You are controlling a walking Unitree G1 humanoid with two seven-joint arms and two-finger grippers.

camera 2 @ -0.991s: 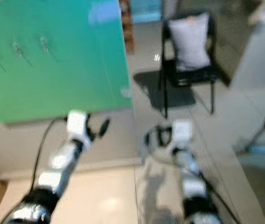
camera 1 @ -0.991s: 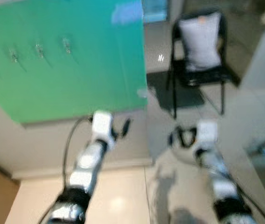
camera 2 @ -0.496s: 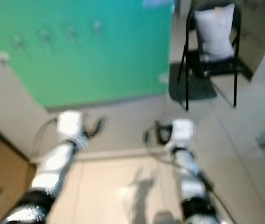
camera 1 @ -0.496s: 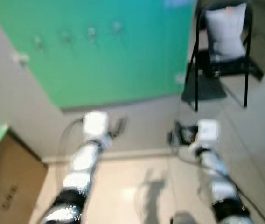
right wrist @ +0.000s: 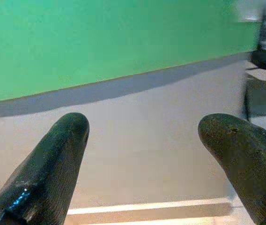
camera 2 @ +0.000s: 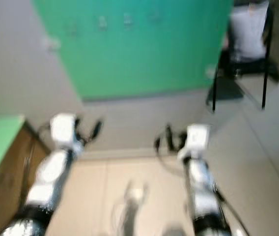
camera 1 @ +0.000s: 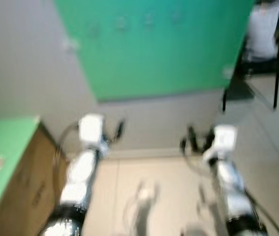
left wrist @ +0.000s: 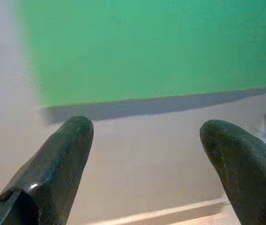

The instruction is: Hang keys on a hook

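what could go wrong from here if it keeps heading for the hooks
The head views are blurred, so the hooks on the green panel are faint smudges and easy to misjudge. Both tools, left and right, are open and empty, so no keys are in hand to hang. The wooden cabinet stands close beside the left arm and could be bumped.

No legible text (views blurred)

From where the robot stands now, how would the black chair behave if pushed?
The chair has thin black legs, so it is probably light and may slide on the pale floor. A high push could tip it. The pale cushion on it looks soft and could slump.
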